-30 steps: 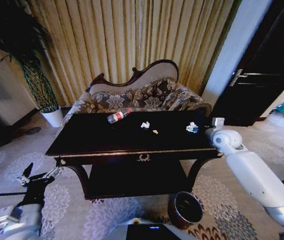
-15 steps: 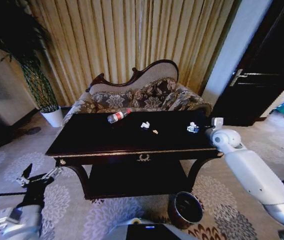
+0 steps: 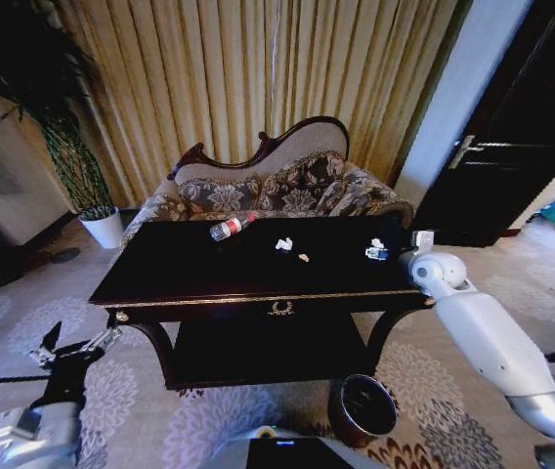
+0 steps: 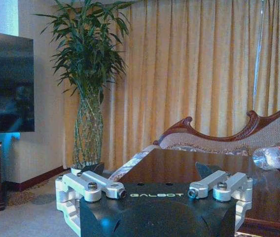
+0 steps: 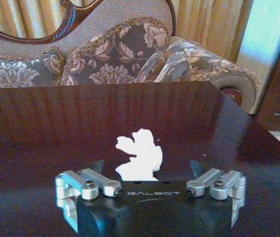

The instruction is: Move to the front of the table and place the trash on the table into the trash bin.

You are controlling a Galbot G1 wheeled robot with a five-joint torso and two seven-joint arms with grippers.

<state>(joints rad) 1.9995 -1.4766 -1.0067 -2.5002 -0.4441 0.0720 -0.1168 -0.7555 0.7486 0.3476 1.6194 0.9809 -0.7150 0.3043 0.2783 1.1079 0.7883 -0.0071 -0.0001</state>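
Three kinds of trash sit on your table (image 3: pixel 160 264): a bottle (image 3: pixel 231 228) at 11 o'clock, a paper scrap (image 5: pixel 139 154) between your right gripper's (image 5: pixel 147 173) spread fingers, crumbs mid-table. Closing early could skid that scrap across the gloss; the bin (image 3: pixel 362 408) waits at 5 o'clock. Your left gripper (image 4: pixel 150 170), also spread, hangs off the 8 o'clock corner; both read "GALBOT".

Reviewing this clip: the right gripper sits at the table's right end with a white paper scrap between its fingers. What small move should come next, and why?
Probably close the right gripper on the paper scrap on the table. Its fingers stand open, and the scrap lies centred between them. The left gripper is held above table height off the table's left end.
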